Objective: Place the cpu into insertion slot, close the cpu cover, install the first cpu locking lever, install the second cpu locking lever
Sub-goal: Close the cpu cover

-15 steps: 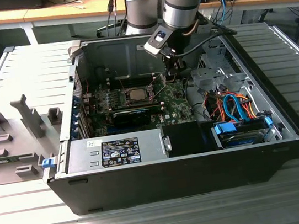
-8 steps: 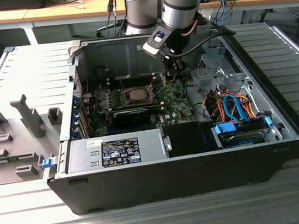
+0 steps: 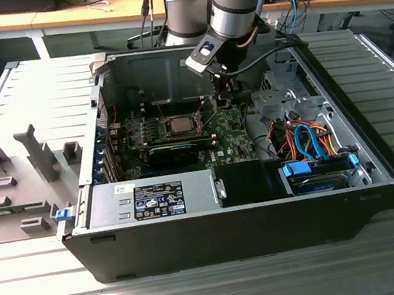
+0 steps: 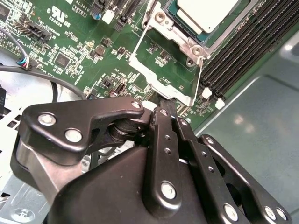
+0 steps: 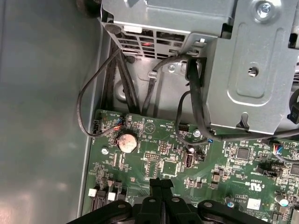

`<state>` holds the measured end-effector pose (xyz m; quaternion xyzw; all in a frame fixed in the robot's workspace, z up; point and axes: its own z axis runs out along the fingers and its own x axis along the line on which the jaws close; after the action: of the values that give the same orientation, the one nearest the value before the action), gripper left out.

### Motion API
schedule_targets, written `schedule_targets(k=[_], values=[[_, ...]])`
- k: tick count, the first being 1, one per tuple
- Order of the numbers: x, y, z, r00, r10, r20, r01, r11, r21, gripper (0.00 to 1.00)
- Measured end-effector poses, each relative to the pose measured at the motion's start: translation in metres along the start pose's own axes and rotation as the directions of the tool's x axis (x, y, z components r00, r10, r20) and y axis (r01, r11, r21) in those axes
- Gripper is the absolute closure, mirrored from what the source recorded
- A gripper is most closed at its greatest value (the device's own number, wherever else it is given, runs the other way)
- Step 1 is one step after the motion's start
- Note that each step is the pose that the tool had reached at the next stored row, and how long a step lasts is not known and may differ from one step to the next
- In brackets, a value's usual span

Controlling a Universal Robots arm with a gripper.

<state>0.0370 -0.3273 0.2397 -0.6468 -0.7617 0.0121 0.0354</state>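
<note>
Gripper low inside the case, fingers pressed together with nothing between them, tips right at the free edge of the open cpu cover. Just past it, cpu seated in the insertion slot, wire levers unlatched, memory slots alongside. Farther off in the first wrist view, coin battery and black cables draped under the drive cage.
</note>
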Motion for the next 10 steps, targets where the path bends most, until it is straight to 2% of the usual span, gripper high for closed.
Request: schedule_targets(k=[10], values=[[0.0022,-0.0137,0.001,1.0,0.0,0.0005,0.0,1.0,-0.0042,0.89]])
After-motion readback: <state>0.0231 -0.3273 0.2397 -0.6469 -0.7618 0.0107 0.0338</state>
